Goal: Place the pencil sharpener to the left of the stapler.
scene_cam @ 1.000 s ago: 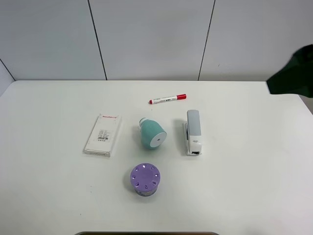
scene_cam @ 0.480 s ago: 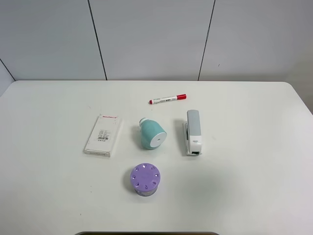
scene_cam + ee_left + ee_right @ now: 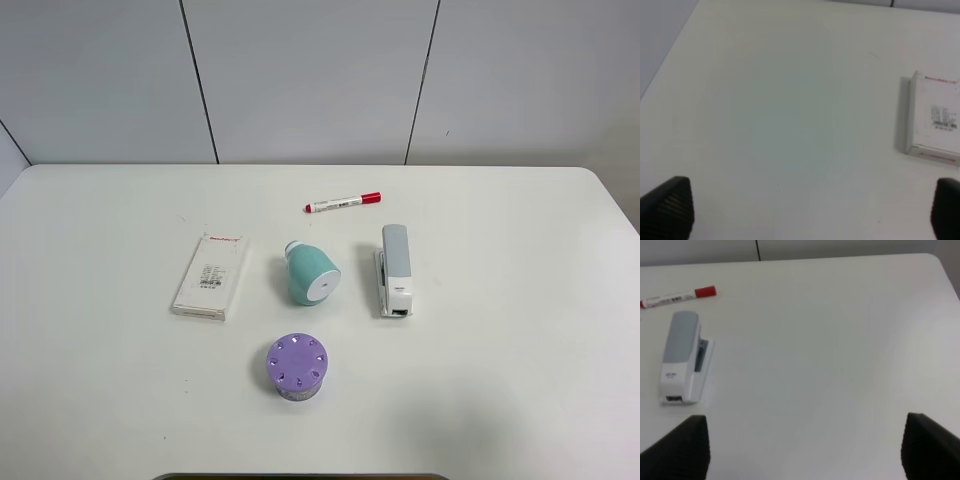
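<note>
The teal-green pencil sharpener (image 3: 311,274) lies on its side on the white table, its flat white face turned toward the front. To its right, a short gap away, lies the slim grey and white stapler (image 3: 394,268), which the right wrist view also shows (image 3: 682,356). Neither arm appears in the high view. My left gripper (image 3: 810,210) is open over bare table, with only its dark fingertips (image 3: 671,206) showing. The right gripper (image 3: 807,447) is open too, with its fingertips (image 3: 682,447) wide apart and off to the stapler's right.
A red-capped white marker (image 3: 343,202) lies behind the sharpener and stapler. A flat white box (image 3: 211,275) rests left of the sharpener and shows in the left wrist view (image 3: 934,119). A purple round cylinder with holes (image 3: 297,366) stands in front of the sharpener.
A dark shape at the right edge of the high view one second ago has gone out of sight. The objects on the table have not moved.
</note>
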Robot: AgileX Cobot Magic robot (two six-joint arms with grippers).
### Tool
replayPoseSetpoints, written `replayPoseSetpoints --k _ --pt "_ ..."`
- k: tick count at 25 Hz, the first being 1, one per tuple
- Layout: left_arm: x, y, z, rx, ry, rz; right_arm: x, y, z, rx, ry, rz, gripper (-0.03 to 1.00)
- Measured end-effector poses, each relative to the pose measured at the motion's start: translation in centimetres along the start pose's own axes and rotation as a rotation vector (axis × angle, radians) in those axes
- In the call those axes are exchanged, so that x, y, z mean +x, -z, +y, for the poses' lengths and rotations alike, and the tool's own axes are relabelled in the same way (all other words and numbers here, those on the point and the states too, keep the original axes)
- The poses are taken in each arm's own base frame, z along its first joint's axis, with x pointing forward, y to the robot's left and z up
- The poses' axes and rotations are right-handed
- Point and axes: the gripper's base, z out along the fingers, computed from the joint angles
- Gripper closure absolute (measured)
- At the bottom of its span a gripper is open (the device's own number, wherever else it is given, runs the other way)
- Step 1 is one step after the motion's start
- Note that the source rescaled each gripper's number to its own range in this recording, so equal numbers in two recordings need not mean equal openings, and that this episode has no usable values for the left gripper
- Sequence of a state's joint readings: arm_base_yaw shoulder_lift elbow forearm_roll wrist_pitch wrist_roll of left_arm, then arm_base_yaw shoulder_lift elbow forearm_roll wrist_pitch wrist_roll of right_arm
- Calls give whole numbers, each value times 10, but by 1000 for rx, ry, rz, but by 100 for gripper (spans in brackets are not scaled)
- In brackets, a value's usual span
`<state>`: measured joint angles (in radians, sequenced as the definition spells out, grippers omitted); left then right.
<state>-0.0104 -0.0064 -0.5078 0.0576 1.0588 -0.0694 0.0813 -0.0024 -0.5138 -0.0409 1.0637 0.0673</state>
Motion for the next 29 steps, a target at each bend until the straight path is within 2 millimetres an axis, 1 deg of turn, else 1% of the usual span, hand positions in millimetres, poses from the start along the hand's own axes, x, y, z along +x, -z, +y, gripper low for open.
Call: replayPoseSetpoints --k 29 --pt "0 0 0 0 0 0 2 -2 -2 18 10 11 54"
